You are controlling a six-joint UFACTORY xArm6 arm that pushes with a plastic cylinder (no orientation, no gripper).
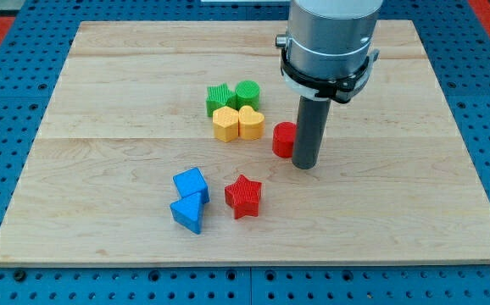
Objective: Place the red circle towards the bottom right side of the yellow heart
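Observation:
The red circle (284, 140) lies on the wooden board (101, 110), just right of the yellow heart (250, 123) with a small gap between them. My tip (305, 165) rests on the board at the red circle's right side, touching or nearly touching it. The rod's lower part hides the circle's right edge. The yellow heart sits in a tight cluster near the board's middle.
A yellow hexagon (225, 124) touches the heart's left side. A green star (219, 98) and a green circle (247, 92) sit above them. Toward the view's bottom lie a red star (243, 196), a blue cube (191, 184) and a blue triangle (188, 212).

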